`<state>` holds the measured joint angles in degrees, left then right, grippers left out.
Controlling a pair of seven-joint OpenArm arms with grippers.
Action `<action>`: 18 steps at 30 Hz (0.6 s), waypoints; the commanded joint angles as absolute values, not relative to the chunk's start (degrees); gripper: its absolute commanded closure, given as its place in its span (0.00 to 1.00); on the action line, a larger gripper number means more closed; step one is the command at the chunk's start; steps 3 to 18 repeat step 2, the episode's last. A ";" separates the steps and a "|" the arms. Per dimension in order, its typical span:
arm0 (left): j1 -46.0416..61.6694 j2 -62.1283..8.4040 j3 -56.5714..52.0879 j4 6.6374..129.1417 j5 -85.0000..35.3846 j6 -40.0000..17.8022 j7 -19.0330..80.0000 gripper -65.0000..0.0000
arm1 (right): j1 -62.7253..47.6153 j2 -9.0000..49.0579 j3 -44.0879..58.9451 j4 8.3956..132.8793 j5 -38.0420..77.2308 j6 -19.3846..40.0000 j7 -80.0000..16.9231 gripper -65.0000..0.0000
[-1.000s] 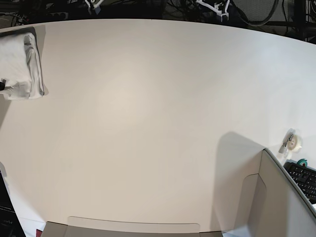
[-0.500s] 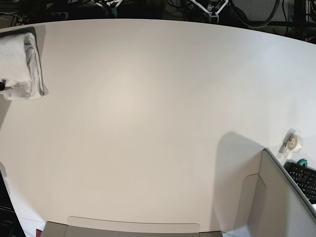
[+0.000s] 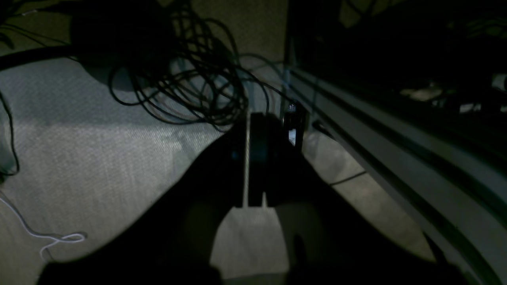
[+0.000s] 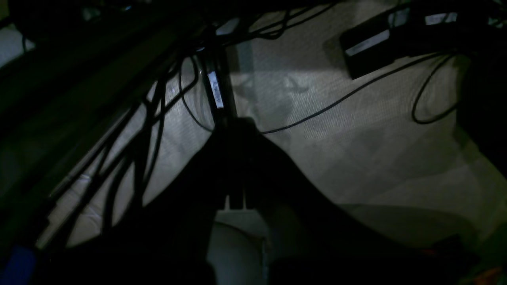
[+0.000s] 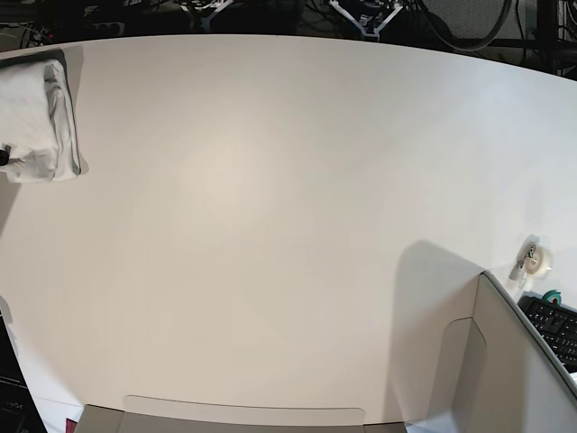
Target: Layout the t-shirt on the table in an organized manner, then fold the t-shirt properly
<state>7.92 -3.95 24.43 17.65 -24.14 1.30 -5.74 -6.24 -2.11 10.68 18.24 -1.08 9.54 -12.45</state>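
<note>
The t-shirt lies as a folded white bundle at the far left of the table, its print hidden. Both grippers hang below and beyond the table's far edge, away from the shirt. Only white tips show in the base view: the left gripper and the right gripper. In the left wrist view the left gripper is a dark silhouette with fingers together, holding nothing, over grey carpet. The right gripper looks the same in the right wrist view, shut and empty.
A grey box corner stands at the front right, with a tape roll and a keyboard beside it. A cardboard flap lies along the front edge. Coiled cables and a dark power brick lie on the floor.
The white gripper parts beyond the far edge have shifted toward the middle of that edge. The t-shirt has not moved.
</note>
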 commanded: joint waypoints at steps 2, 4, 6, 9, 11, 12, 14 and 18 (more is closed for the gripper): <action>7.16 -3.47 24.66 17.89 -24.13 1.45 -6.11 1.00 | -5.67 -2.51 10.68 18.51 -0.40 10.07 -12.26 1.00; 7.16 -3.47 24.66 17.89 -24.13 1.45 -6.11 1.00 | -5.67 -2.51 10.68 18.51 -0.40 10.07 -12.26 1.00; 7.16 -3.47 24.66 17.89 -24.13 1.45 -6.11 1.00 | -5.67 -2.51 10.68 18.51 -0.40 10.07 -12.26 1.00; 7.16 -3.47 24.66 17.89 -24.13 1.45 -6.11 1.00 | -5.67 -2.51 10.68 18.51 -0.40 10.07 -12.26 1.00; 7.16 -3.47 24.66 17.89 -24.13 1.45 -6.11 1.00 | -5.67 -2.51 10.68 18.51 -0.40 10.07 -12.26 1.00; 7.16 -3.47 24.66 17.89 -24.13 1.45 -6.11 1.00 | -5.67 -2.51 10.68 18.51 -0.40 10.07 -12.26 1.00; 7.16 -3.47 24.66 17.89 -24.13 1.45 -6.11 1.00 | -5.67 -2.51 10.68 18.51 -0.40 10.07 -12.26 1.00; 7.16 -3.47 24.66 17.89 -24.13 1.45 -6.11 1.00 | -5.67 -2.51 10.68 18.51 -0.40 10.07 -12.26 1.00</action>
